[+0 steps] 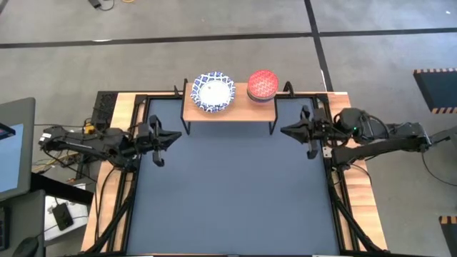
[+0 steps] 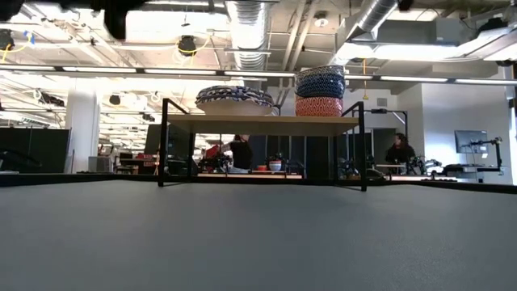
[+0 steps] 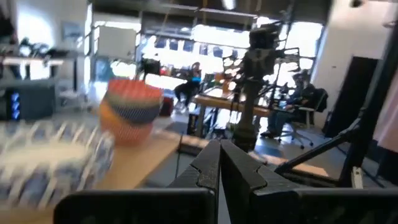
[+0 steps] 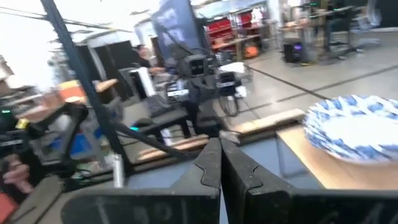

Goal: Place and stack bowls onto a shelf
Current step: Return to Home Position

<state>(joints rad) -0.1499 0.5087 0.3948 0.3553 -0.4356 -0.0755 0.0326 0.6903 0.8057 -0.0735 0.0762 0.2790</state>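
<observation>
Light-wood shelf (image 1: 244, 112) sits between and just beyond the left hand (image 1: 176, 135) and right hand (image 1: 285, 130), both clenched on nothing. The white bowls (image 1: 213, 92) lie nearer the left hand, the red stack (image 1: 262, 85) nearer the right. Only the low view shows a dark-blue bowl (image 2: 321, 82) layered in that stack.

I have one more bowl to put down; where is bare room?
The shelf is crowded: white bowls and coloured stack nearly fill it. Bare room: the tabletop before it, between left gripper and right gripper.
</observation>
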